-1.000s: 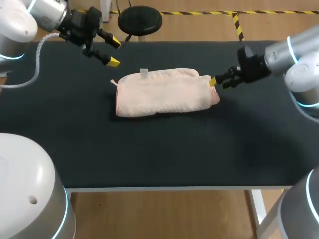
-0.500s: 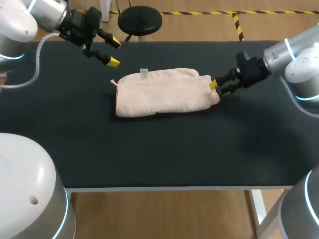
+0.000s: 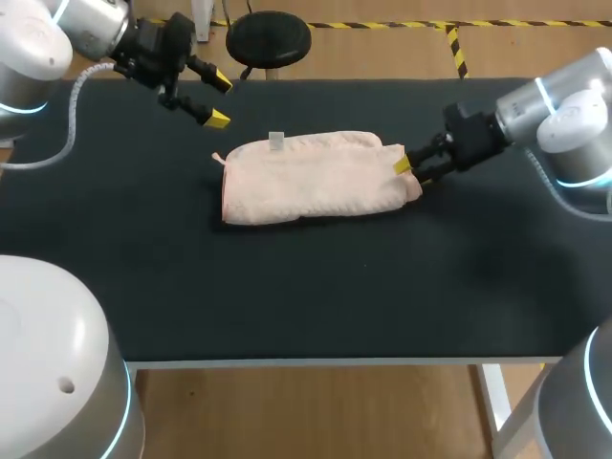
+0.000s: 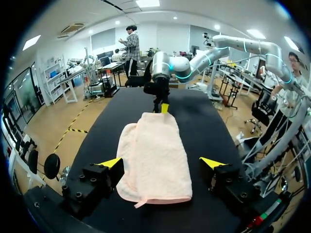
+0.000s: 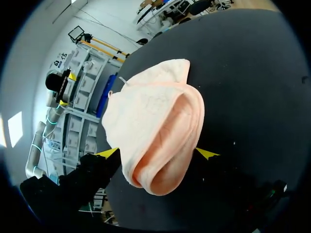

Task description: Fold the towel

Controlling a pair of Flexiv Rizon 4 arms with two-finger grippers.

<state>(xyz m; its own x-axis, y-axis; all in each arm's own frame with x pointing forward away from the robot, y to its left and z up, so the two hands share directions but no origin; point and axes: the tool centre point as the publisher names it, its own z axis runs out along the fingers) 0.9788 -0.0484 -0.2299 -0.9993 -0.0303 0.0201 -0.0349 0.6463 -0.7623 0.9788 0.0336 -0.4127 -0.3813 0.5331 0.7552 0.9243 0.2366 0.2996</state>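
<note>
- The towel [image 3: 311,179] lies doubled into a thick oblong mid-bench [image 3: 287,296].
- The right hand [image 3: 411,169], fingers spread, straddles the towel's right end, probably to grasp it for another fold.
- The left hand [image 3: 217,100] hovers spread, clear of the cloth.
- Next: pinch all layers, lift, carry across.

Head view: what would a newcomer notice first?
A pink towel, folded over, lies mid-table on the black table. The right gripper sits at its right end, open fingers straddling it. The left gripper hangs open at the far left, apart from the towel.
</note>
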